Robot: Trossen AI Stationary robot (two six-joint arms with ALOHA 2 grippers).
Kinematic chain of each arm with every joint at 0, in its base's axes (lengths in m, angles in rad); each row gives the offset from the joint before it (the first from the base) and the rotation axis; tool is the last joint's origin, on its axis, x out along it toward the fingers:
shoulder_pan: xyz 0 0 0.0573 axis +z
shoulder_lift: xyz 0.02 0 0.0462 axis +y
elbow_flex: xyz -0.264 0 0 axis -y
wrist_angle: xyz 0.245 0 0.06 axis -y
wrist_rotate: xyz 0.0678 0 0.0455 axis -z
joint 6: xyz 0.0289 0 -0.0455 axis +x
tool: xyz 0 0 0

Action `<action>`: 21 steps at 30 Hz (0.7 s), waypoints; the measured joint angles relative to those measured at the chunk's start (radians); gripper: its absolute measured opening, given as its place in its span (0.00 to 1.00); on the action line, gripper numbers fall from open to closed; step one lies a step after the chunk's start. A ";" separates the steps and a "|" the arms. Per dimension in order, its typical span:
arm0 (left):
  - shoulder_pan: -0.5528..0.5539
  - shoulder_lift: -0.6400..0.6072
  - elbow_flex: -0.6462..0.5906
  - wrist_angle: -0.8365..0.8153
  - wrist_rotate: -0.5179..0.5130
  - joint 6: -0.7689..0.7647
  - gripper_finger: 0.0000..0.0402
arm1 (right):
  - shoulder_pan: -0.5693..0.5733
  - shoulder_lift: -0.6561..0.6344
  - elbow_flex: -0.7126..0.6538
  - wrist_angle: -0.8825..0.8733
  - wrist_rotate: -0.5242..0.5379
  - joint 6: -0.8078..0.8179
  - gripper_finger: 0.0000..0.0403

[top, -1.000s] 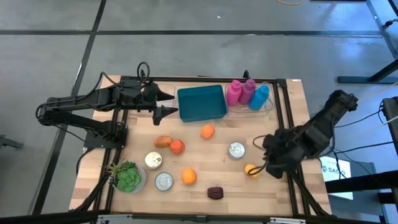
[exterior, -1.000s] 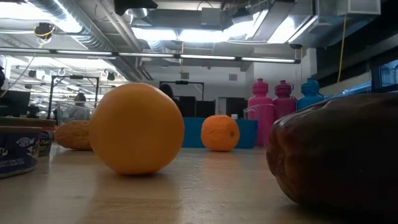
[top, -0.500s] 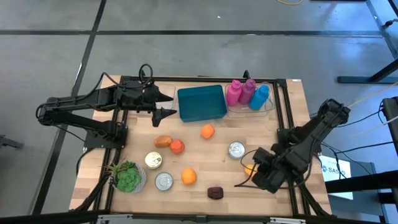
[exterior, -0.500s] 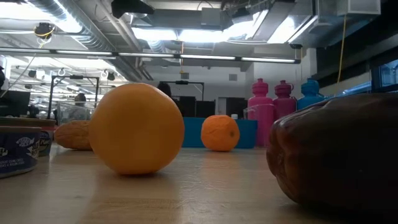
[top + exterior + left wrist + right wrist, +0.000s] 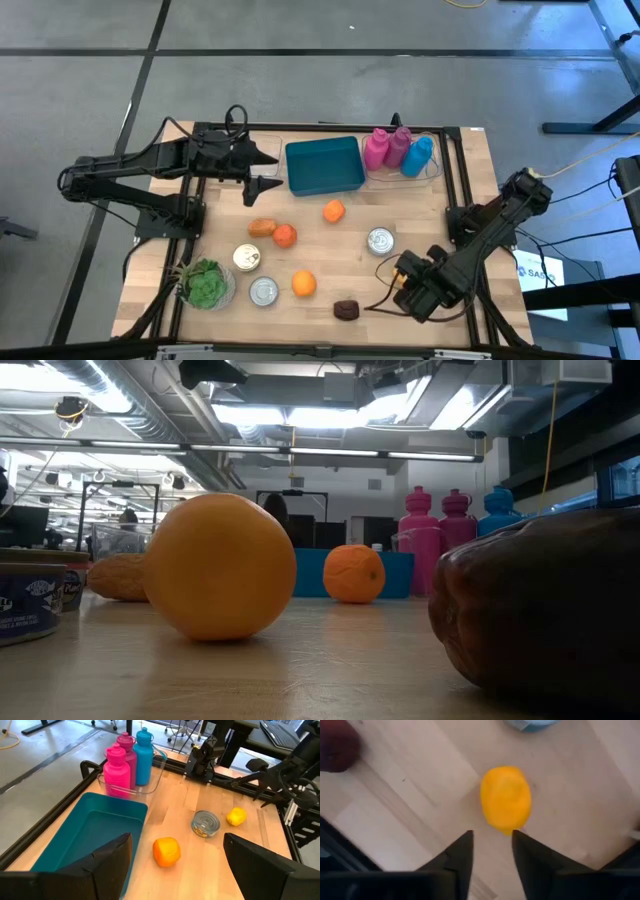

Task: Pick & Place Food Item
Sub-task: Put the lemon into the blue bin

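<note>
Yellow lemon (image 5: 506,797) free, clearest from right wrist | right gripper (image 5: 491,851) narrow, empty | left gripper (image 5: 175,865) wide

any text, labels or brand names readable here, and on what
"SA": start of a cut-off sign beside the table's right edge, high view.
Can label, low view: light print, too blurred to read.
Can lids, high view: print too small to read.
Bottles: no text visible.
</note>
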State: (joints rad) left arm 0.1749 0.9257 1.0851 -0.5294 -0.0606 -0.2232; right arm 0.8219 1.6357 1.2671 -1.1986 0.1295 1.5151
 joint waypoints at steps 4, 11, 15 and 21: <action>0.000 0.000 0.000 0.000 0.005 0.001 0.76 | -0.009 0.000 -0.021 -0.003 0.000 0.049 0.56; 0.000 0.000 0.000 -0.003 0.009 0.010 0.76 | -0.041 0.000 -0.134 0.068 -0.116 0.150 0.87; 0.000 0.000 0.000 -0.008 0.023 0.010 0.76 | -0.051 0.000 -0.165 0.147 -0.090 0.142 0.93; 0.000 0.000 0.000 -0.025 0.030 0.003 0.76 | -0.066 0.000 -0.202 0.170 -0.056 0.123 0.92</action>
State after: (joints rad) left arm 0.1746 0.9257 1.0847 -0.5541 -0.0306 -0.2202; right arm 0.7562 1.6356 1.0648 -1.0288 0.0731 1.6377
